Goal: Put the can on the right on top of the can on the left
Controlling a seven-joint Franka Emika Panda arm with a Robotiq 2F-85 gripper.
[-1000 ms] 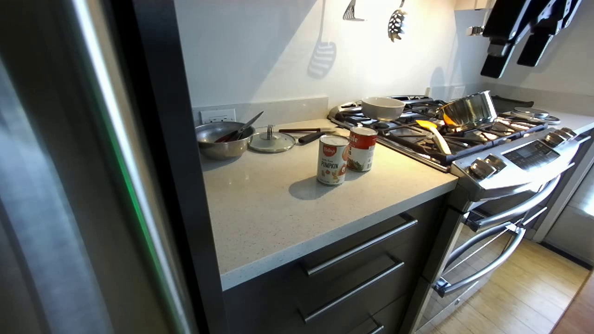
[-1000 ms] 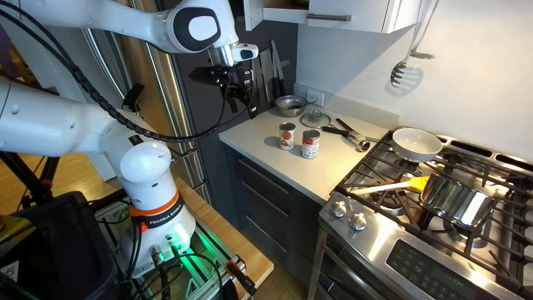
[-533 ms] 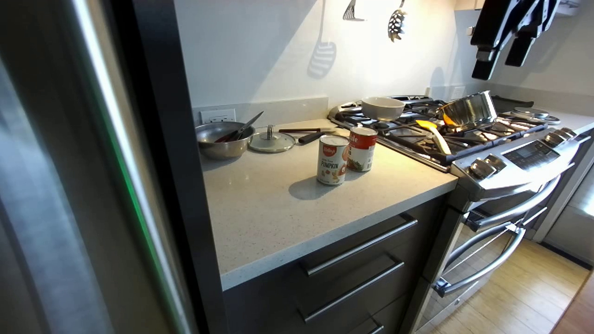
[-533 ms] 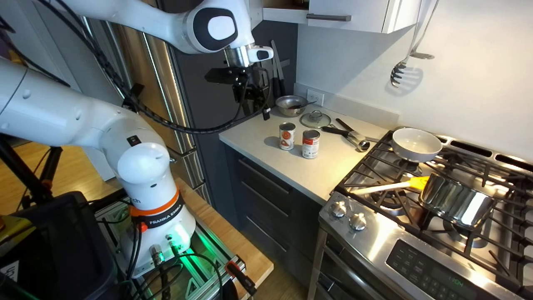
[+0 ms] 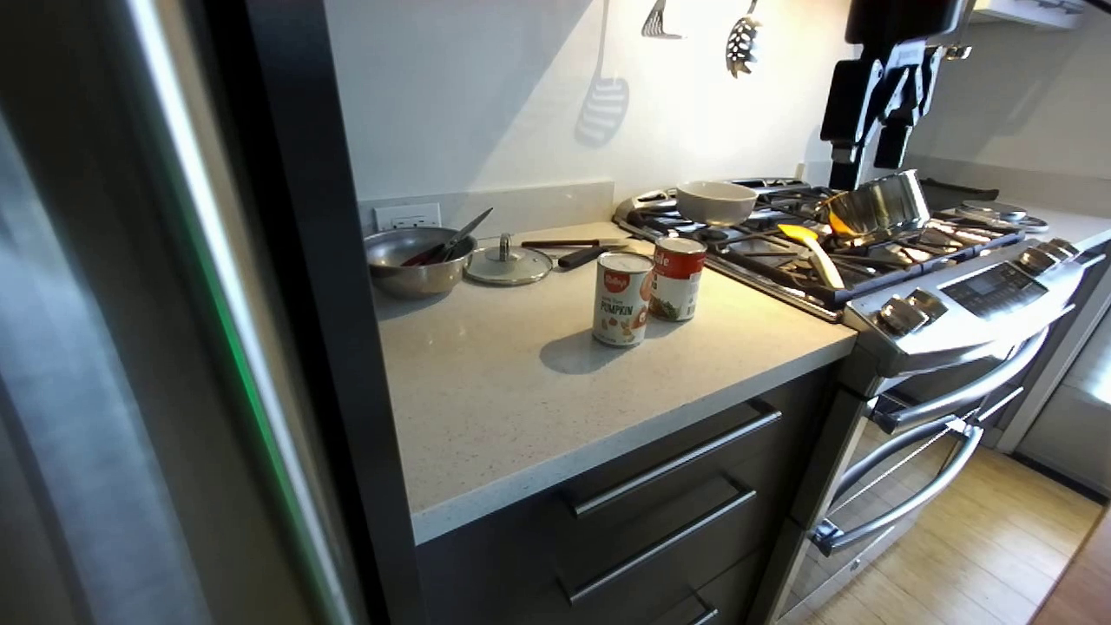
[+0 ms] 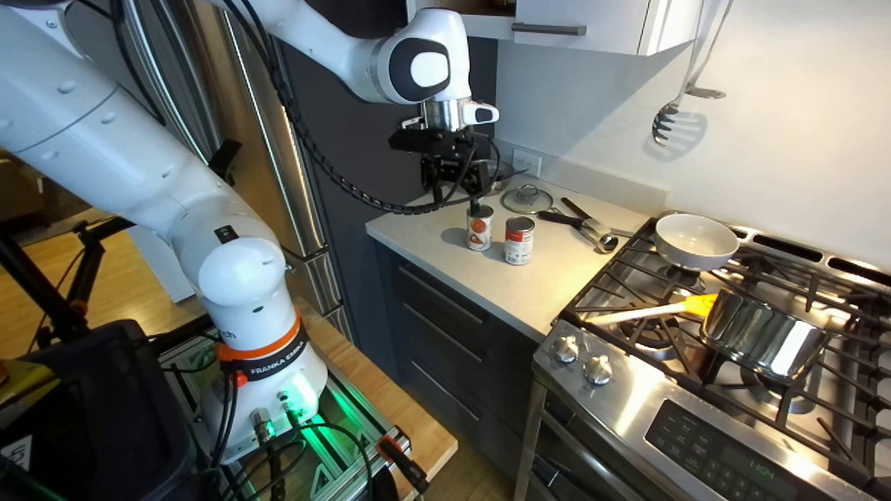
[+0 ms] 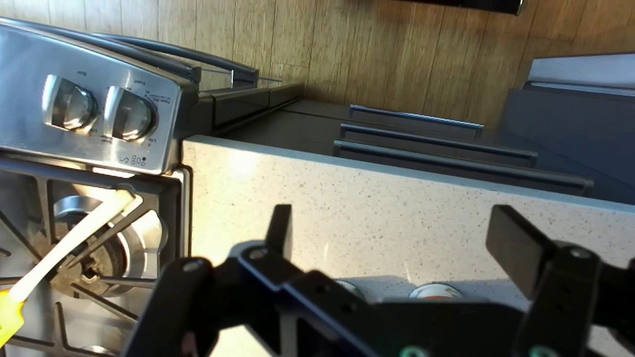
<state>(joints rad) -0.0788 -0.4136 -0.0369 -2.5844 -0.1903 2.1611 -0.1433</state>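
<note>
Two cans stand upright side by side on the pale counter (image 5: 486, 391). The pumpkin can (image 5: 620, 304) is on the left in both exterior views (image 6: 479, 234). The can with a red and white label (image 5: 680, 291) is on the right, nearer the stove (image 6: 519, 245). My gripper (image 6: 456, 198) is open and empty, above the counter and apart from the cans; it also shows in an exterior view (image 5: 870, 161). In the wrist view the fingers (image 7: 392, 230) are wide apart. There, the pumpkin can (image 7: 435, 291) and the red-labelled can (image 7: 351, 286) are mostly hidden behind the gripper body.
A metal bowl (image 5: 418, 276), a glass lid (image 6: 527, 200) and dark-handled utensils (image 6: 560, 218) lie behind the cans. The stove (image 6: 612, 410) carries a white bowl (image 6: 696, 243), a tilted pot (image 6: 762, 337) and a yellow spatula (image 6: 647, 311). An upper cabinet (image 6: 585, 42) hangs above the counter.
My gripper has moved down and toward the cans: to the left in an exterior view and to the right in an exterior view. It stays open. The cans have not moved.
</note>
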